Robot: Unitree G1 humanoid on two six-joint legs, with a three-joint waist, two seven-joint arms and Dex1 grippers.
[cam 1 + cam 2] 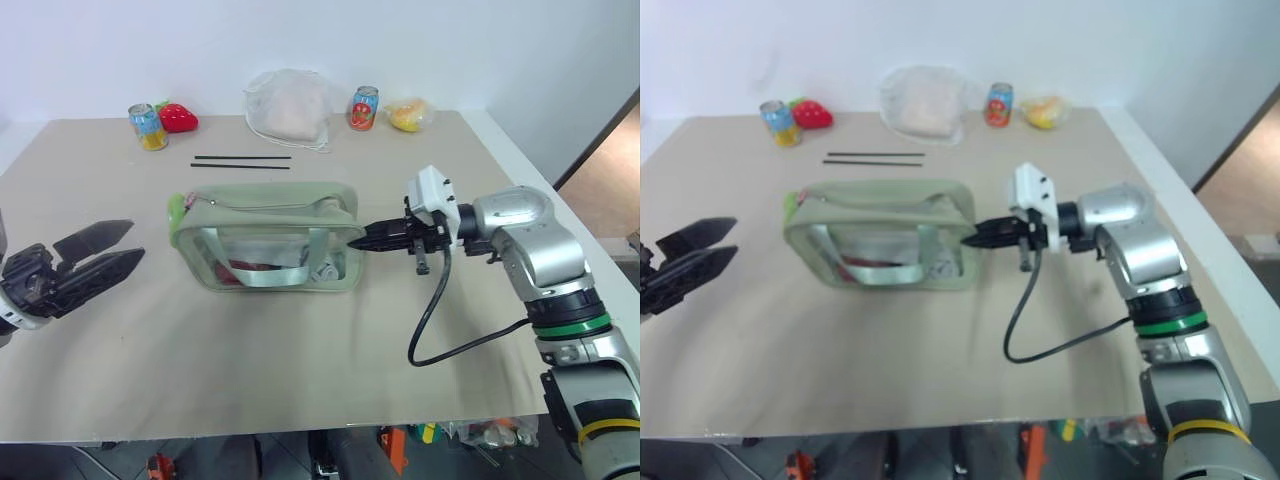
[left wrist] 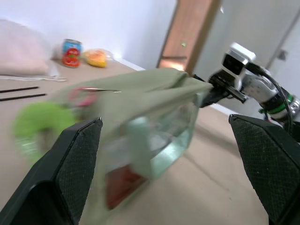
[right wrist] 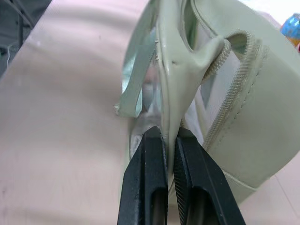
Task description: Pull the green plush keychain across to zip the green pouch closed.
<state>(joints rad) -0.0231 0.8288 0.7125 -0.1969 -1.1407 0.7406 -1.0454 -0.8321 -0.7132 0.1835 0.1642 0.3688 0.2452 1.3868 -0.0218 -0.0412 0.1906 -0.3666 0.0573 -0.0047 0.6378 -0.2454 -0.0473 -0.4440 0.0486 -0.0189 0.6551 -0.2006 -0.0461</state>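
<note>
The green plush keychain (image 1: 177, 208) hangs at the nine-o'clock end of the green pouch (image 1: 265, 240), mid-table, while the right gripper (image 1: 362, 240) pinches the pouch's three-o'clock end tab between closed fingers, and the left gripper (image 1: 112, 250) waits well off at nine o'clock, jaws spread wide and empty.

Blurred in the left wrist view — the green plush keychain (image 2: 40, 129), a smear of lime, its clip unreadable. Red contents behind the green pouch (image 1: 265, 240) window — too small to identify. Left gripper (image 1: 95, 262) arm cut off by the picture's edge.
</note>
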